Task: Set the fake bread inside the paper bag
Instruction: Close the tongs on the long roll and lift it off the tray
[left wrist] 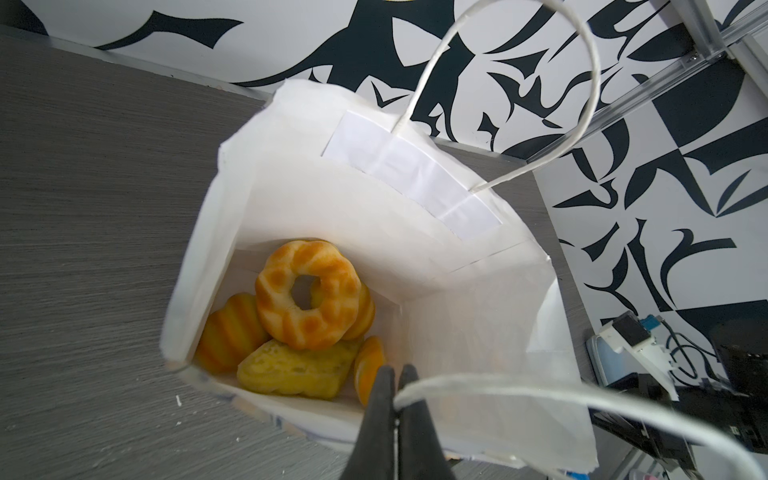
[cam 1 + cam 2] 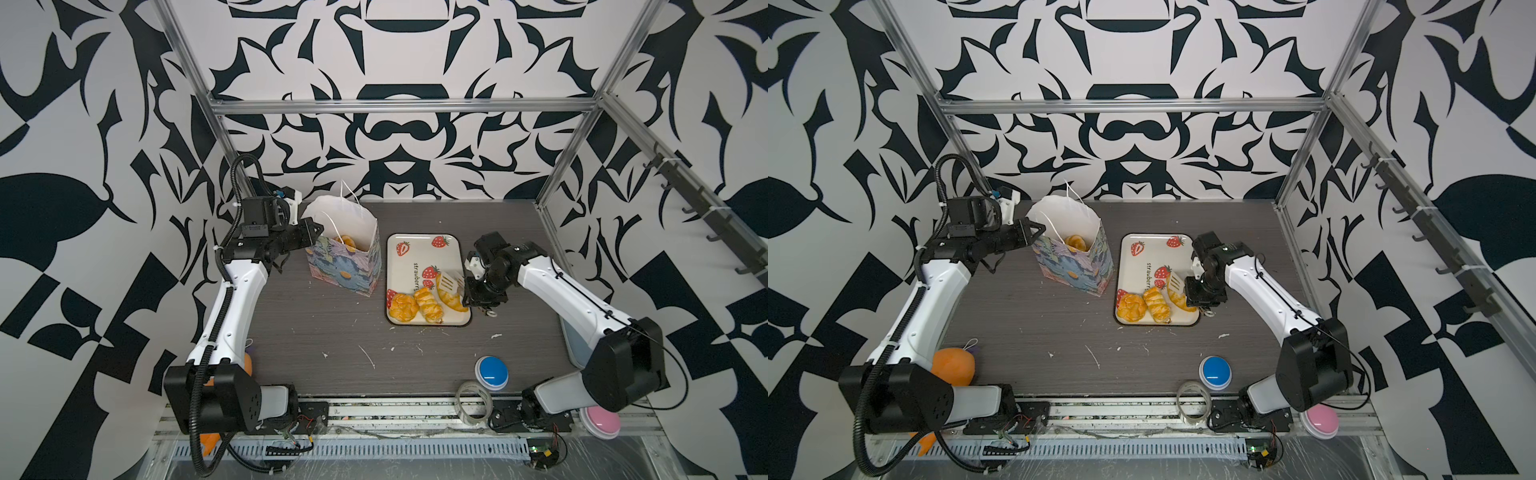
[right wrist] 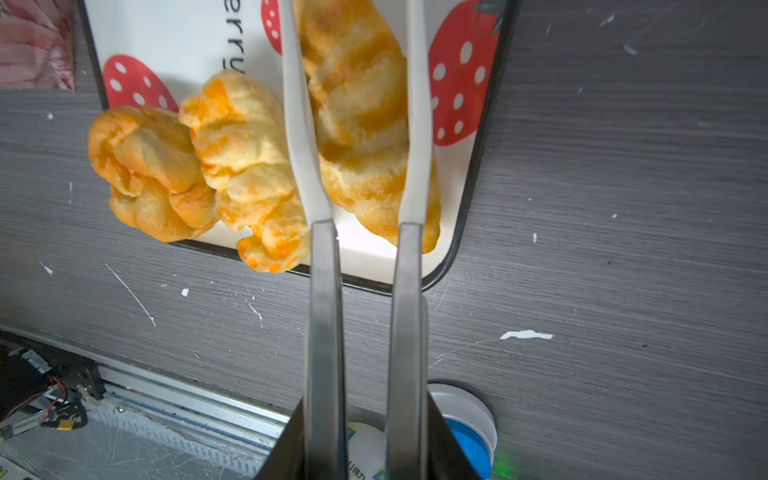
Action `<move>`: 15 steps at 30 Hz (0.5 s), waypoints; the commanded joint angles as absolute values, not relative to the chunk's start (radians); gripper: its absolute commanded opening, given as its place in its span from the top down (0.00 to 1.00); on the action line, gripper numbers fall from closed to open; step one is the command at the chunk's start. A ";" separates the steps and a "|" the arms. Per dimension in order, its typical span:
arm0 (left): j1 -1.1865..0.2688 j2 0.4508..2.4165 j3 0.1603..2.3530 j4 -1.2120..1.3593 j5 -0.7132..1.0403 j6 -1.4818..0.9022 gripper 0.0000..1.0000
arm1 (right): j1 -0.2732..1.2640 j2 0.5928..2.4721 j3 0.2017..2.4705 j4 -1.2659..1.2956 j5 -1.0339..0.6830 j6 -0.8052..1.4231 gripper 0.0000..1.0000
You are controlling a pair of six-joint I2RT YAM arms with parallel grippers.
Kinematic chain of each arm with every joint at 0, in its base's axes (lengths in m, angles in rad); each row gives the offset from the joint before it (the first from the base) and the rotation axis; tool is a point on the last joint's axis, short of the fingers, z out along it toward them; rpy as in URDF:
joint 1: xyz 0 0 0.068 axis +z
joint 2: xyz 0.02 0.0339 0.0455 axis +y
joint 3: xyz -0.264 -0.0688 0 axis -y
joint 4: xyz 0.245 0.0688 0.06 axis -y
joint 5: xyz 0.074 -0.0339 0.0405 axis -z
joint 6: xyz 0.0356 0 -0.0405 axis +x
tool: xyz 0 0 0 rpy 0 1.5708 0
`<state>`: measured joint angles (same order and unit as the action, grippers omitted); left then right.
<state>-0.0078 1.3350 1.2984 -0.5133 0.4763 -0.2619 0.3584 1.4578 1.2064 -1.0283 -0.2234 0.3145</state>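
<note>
Left gripper (image 1: 397, 376) pinched closed on the paper bag (image 2: 345, 270) handle (image 1: 457, 384). Right gripper (image 3: 365, 449) grips tongs (image 3: 324, 291), tips flanking a croissant (image 3: 361, 124) on the tray (image 2: 419, 249) right of the bag. More bread (image 1: 307, 295) inside the bag.

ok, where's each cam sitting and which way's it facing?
Top views: high in front, looking down toward the back wall; left arm, right arm, paper bag, tray.
Left wrist: above the bag mouth, looking in; left gripper pinching its handle.
Right wrist: low, looking along tongs around a pastry; right gripper at frame edge.
Shared: top and right wrist both show the tray.
</note>
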 commanded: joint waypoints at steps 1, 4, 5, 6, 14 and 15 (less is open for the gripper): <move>-0.012 1.333 1.281 -0.514 0.492 -0.265 0.98 | 0.350 1.423 1.272 -0.991 -0.230 0.315 0.65; -0.012 1.334 1.281 -0.514 0.491 -0.265 0.98 | 0.347 1.427 1.292 -0.968 -0.243 0.323 0.65; -0.012 1.332 1.281 -0.513 0.491 -0.264 0.98 | 0.345 1.429 1.300 -0.959 -0.246 0.326 0.65; -0.013 1.333 1.280 -0.513 0.490 -0.263 0.98 | 0.344 1.431 1.306 -0.952 -0.250 0.328 0.65; -0.012 1.334 1.281 -0.512 0.490 -0.263 0.98 | 0.341 1.449 1.368 -0.888 -0.314 0.358 0.66; -0.012 1.333 1.279 -0.513 0.490 -0.262 0.98 | 0.341 1.451 1.375 -0.881 -0.317 0.362 0.66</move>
